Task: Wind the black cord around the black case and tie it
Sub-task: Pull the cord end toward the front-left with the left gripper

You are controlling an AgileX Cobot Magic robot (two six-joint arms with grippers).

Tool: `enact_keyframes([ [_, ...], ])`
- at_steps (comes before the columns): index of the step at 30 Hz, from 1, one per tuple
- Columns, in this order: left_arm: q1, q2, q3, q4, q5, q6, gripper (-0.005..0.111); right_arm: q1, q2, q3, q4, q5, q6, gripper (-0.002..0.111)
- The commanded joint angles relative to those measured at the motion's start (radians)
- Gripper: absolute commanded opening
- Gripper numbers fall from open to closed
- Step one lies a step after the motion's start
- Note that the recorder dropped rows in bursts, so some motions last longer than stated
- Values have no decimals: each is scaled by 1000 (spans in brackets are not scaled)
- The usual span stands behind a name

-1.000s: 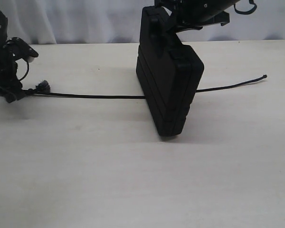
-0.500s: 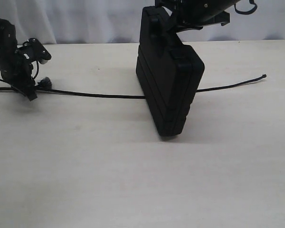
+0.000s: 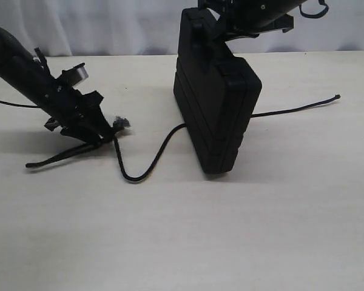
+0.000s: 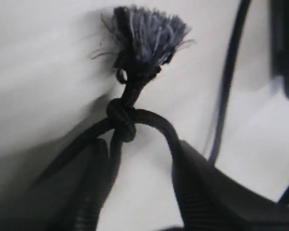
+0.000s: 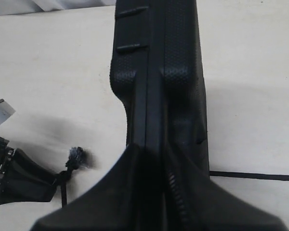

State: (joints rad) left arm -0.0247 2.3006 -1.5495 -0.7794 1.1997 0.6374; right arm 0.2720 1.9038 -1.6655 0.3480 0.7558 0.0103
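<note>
The flat black plastic case stands on one thin edge near the middle of the pale bench. It does not fall over because the right gripper is clamped on its top edge, one finger on each side. I think the case is held up like this so there is room to bring the cord round it.

The long thin black braided cord lies on the bench. Its plain end is out on the right, well apart from the case. From there it runs behind the bottom of the case and comes out on the left. I cannot tell if the case sits on the cord or only stands in front of it. On the left the cord makes a loose bend toward the front and then goes up to the left gripper.

The left gripper is down low by the bench, well to the left of the case. Its fingers are apart, and bare bench shows between them. The loop end of the cord, just by the fuzzy knot, lies against both fingers, one strand on each. It looks hooked on them more than squeezed, but I cannot be sure.

No cord goes over the case yet, so the wrapping is only at its start. The loop could slip off if the fingers are not tight on it.
</note>
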Motion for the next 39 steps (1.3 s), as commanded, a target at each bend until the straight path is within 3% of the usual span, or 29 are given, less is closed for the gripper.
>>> enact_keyframes([
  [1, -3, -6, 0, -127, 21, 13, 55, -7, 23, 15, -51, 29, -16, 4],
  [6, -13, -51, -81, 110, 21, 156, 55, -7, 23, 15, -51, 29, -16, 4],
  [11, -101, -64, -87, 388, 21, 419, 55, -7, 23, 15, -51, 29, -16, 4],
  [16, -194, -55, -80, 706, -26, 435, 55, -7, 23, 15, -51, 29, -16, 4],
  [20, -219, -40, -80, 676, -132, 435, 55, -7, 23, 15, -51, 29, -16, 4],
  [25, -222, 12, -80, 692, -156, 437, 55, -7, 23, 15, -49, 29, -16, 4],
  [27, -222, 28, -80, 721, -156, 397, 55, -7, 23, 15, -49, 29, -16, 4],
  [29, -222, 37, -80, 748, -157, 298, 47, -7, 23, 15, -49, 29, -16, 4],
  [34, -220, 39, -80, 864, -158, 89, 2, -7, 23, 15, -49, 29, -16, 4],
  [39, -187, 39, -80, 819, -160, -168, 0, -7, 23, 15, -49, 29, -16, 4],
])
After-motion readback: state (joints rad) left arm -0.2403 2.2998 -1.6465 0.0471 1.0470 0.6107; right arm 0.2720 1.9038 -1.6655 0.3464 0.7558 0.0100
